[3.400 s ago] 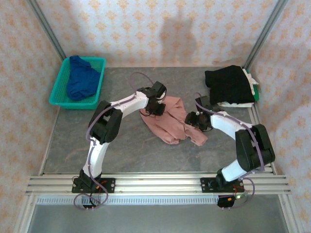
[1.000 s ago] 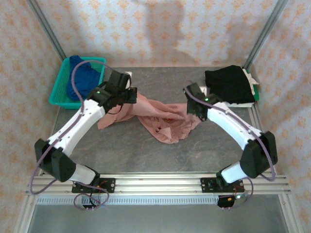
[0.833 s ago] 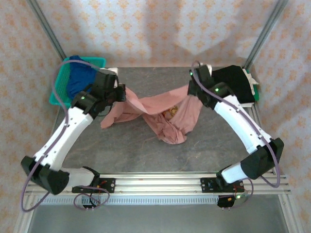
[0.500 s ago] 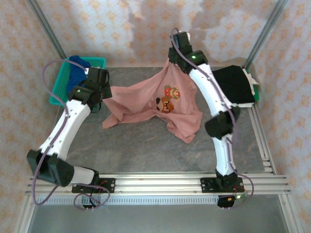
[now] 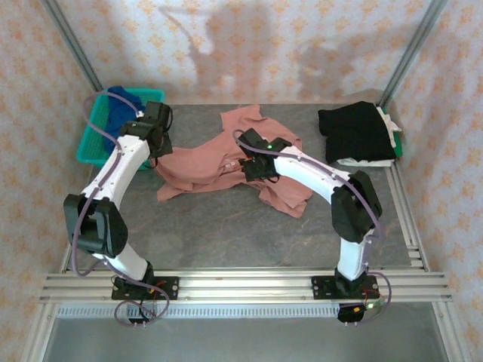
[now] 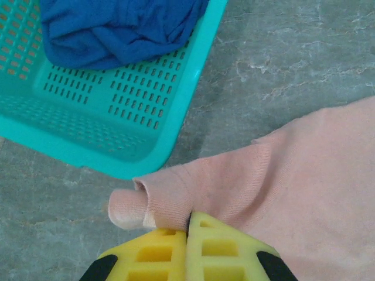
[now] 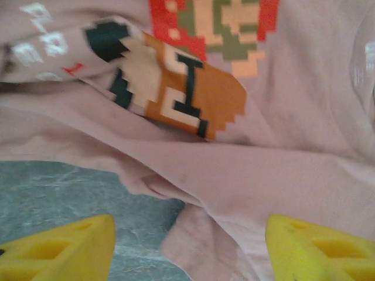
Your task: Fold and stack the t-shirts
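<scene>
The dusty-pink t-shirt [image 5: 200, 162] lies rumpled and partly spread across the middle of the table, its pixel-art print [image 7: 181, 76] facing up. My left gripper [image 5: 157, 148] is shut on the shirt's rolled left edge [image 6: 158, 199], beside the basket; its tips [image 6: 188, 221] pinch the cloth. My right gripper [image 5: 251, 167] hovers open just over the shirt [image 7: 281, 175], its yellow fingertips [image 7: 58, 249] wide apart with nothing between them. The royal-blue t-shirt [image 5: 121, 105] is bunched in the basket [image 6: 117, 29]. The black t-shirt [image 5: 355, 132] lies folded at the back right.
The teal mesh basket [image 5: 89, 145] stands at the back left, its corner [image 6: 146, 158] close to my left fingers. White and green folded cloth [image 5: 377, 161] shows under the black shirt. Metal frame posts and papered walls ring the grey table [image 5: 204, 226].
My right gripper lifted the pink shirt high toward the back, opened and let go, then came down over the print. The shirt dropped and lies spread. My left gripper pulled its edge toward the basket.
</scene>
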